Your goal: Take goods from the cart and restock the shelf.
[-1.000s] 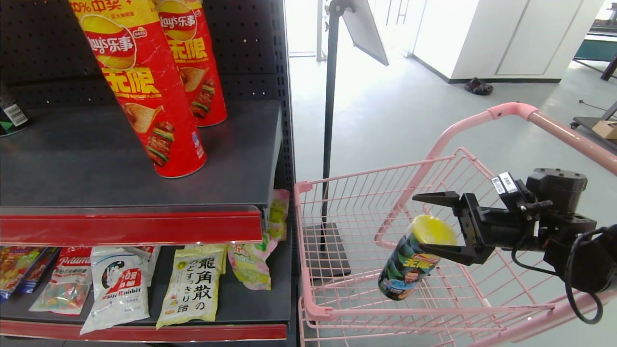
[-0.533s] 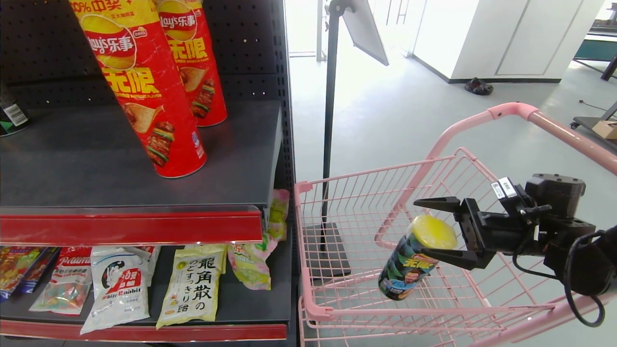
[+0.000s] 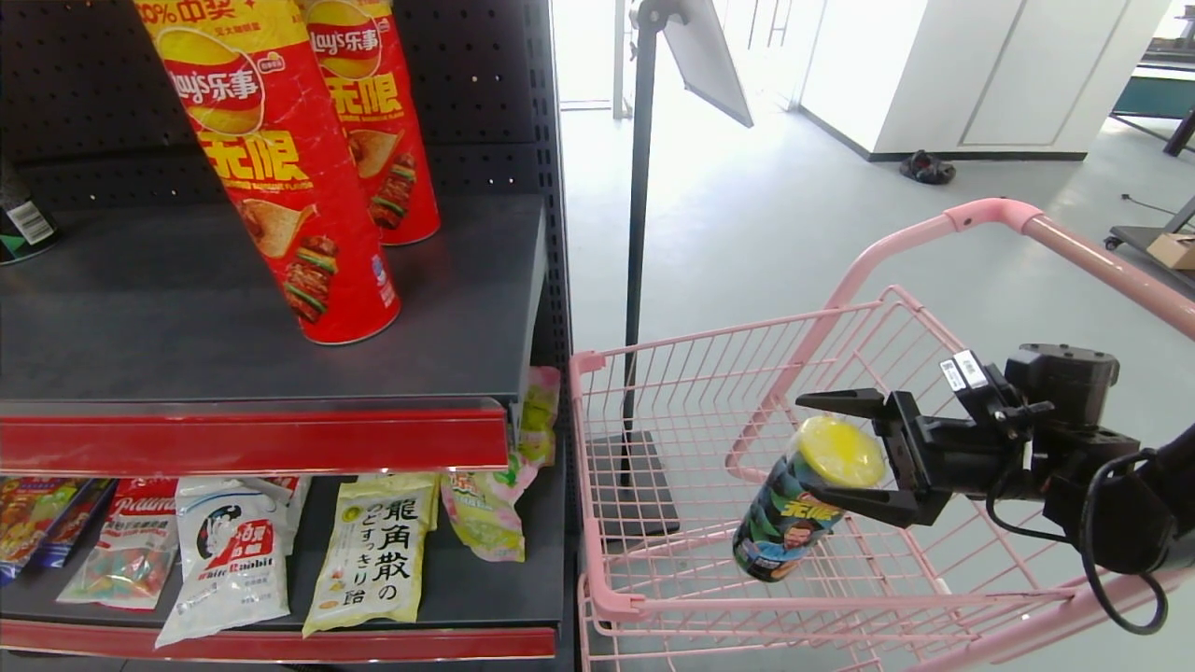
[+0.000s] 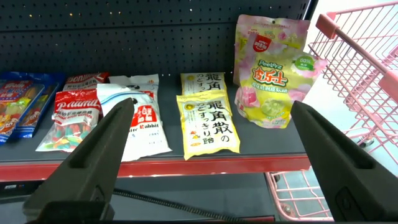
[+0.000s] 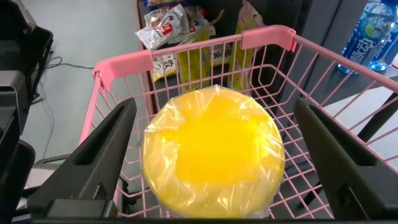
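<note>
Head view: the right end effector (image 3: 808, 446) is inside the basket of the pink cart (image 3: 990, 213), level with the top of a dark green chip can (image 3: 789, 523) with a yellow lid. The can is seen tilted in the basket, lid end up and toward the end effector, base low near the wire floor. Right wrist view: the yellow lid (image 5: 213, 146) is centred between the 2 fingers (image 5: 87, 168), which are spread wide, with a gap visible on each side of the lid; no contact is seen. In the head view 1 finger passes in front of the can just below the lid, so contact cannot be judged there. On the upper shelf board (image 3: 140, 317), 2 tall red chip cans (image 3: 280, 187) are standing near the right end, 1 behind the other. On the lower shelf board (image 3: 467, 588), flat bags are lying in a row: a white candy bag (image 3: 229, 560), a yellow pouch (image 3: 378, 551) and a green-and-pink pouch (image 3: 485, 513) nearest the cart. Left wrist view: the left end effector (image 4: 212, 104) is in front of the lower shelf, fingers spread and holding nothing, with the yellow pouch (image 4: 208, 127) and the green-and-pink pouch (image 4: 273, 74) beyond them.
</note>
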Controlling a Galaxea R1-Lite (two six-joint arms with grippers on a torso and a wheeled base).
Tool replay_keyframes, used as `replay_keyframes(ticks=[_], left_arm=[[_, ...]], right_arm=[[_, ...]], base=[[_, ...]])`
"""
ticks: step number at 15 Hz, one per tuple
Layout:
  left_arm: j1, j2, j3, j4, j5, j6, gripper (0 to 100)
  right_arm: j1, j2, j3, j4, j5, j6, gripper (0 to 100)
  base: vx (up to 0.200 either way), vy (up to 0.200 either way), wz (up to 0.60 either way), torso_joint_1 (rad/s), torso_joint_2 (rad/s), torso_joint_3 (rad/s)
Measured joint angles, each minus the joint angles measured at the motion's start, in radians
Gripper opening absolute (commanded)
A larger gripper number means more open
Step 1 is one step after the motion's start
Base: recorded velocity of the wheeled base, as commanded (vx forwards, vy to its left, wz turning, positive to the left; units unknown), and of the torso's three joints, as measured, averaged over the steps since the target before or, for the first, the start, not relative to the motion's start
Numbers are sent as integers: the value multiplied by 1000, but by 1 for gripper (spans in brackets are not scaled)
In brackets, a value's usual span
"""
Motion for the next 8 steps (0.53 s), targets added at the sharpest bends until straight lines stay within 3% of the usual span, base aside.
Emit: replay_keyframes(ticks=[8], left_arm=[[0, 0, 0, 0, 0, 0, 100]], right_arm=[[3, 57, -31, -6, 0, 1, 100]], base=[[0, 0, 0, 0, 0, 0]])
